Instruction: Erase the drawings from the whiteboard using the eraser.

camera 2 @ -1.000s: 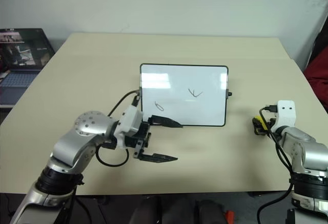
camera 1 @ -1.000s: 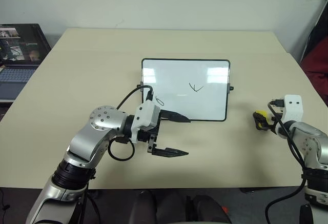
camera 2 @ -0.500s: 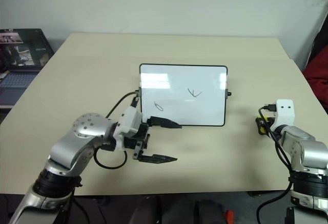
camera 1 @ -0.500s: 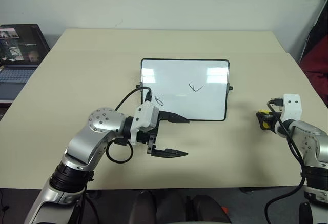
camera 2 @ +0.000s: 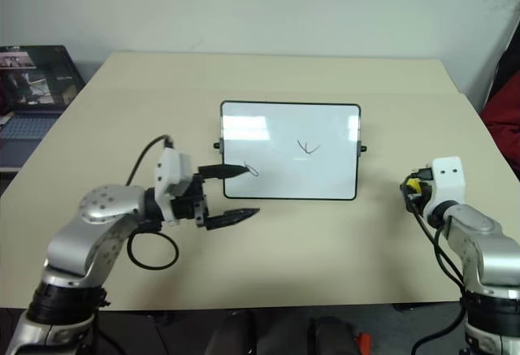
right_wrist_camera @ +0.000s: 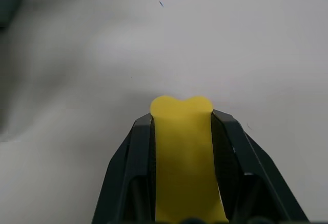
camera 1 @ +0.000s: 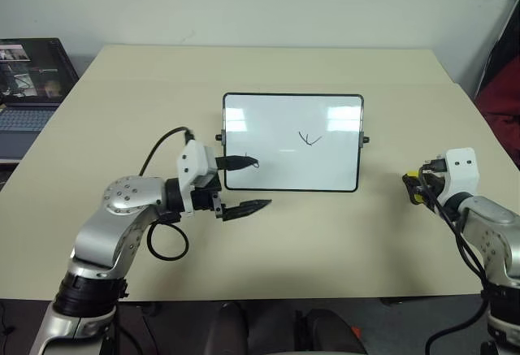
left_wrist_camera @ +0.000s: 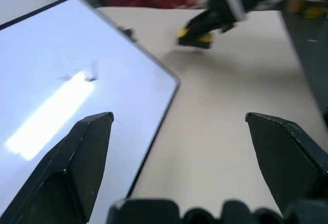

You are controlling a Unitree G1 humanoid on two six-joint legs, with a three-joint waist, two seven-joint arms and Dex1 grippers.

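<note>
Eraser (right_wrist_camera: 183, 157) pinched in right gripper (right_wrist_camera: 182, 119) — apparently off the table (camera 1: 325, 233).

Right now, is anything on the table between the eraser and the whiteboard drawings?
Nothing visible. The right end effector holds the eraser right of the whiteboard, with bare table between. The left end effector sits at the board's far left.

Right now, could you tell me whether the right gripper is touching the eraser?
Touching. The right wrist view shows the right gripper with both black fingers pressed against the yellow eraser.
</note>
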